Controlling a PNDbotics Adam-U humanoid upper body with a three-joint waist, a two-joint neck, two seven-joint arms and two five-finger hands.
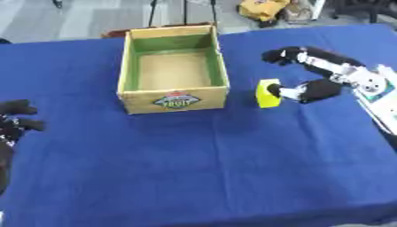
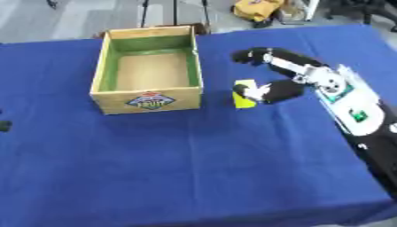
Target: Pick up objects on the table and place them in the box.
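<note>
A small yellow block (image 1: 267, 94) stands on the blue table (image 1: 201, 168), just right of the wooden box (image 1: 126, 66). The box has green inner walls, a label on its front, and nothing shows inside it. My right hand (image 2: 306, 73) reaches in from the right and is open. Its thumb tip (image 1: 285, 92) hovers above the block, while its fingers (image 1: 281, 55) stretch out well above and behind the block, apart from it. My left hand (image 1: 14, 119) rests open at the table's left edge, holding nothing.
Beyond the far table edge the floor shows, with a yellow item (image 1: 263, 8) and stand legs. My right forearm (image 2: 356, 111) lies along the table's right side. Blue cloth stretches in front of the box.
</note>
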